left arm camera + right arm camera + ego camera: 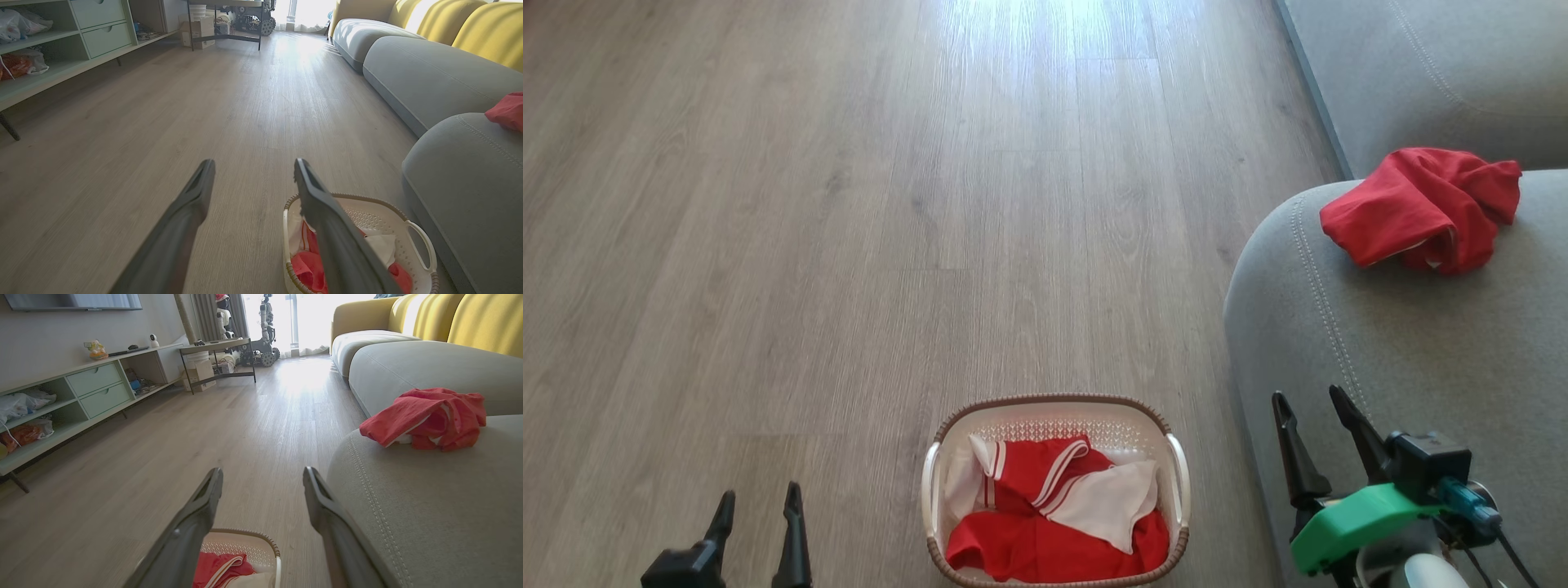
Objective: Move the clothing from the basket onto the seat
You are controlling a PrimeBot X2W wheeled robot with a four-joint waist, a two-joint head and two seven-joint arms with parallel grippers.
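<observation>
Grey wood floor (849, 204) runs up the frame's middle. At left in the right wrist view, a pale green shelf unit (94, 388) holds bags (24, 402); yellow cushions (486, 322) sit upper right.

The robot's left gripper (760, 490) sits low at its left side. Its two dark fingers (192, 204) point forward, spread well apart, with nothing between them. Seen along the wrist, they run out in a wide V, and the tips stand far from each other. The right gripper (1308, 394) reaches further forward at the robot's right side. It too is spread wide and empty, with its slim fingers leaning slightly left. Behind these fingers a green mount (1347, 523) wraps the wrist. A black block (1425, 465) sits on top of it, with a blue plug (1462, 496) at its side. A pale forearm (1421, 572) shows beneath.
</observation>
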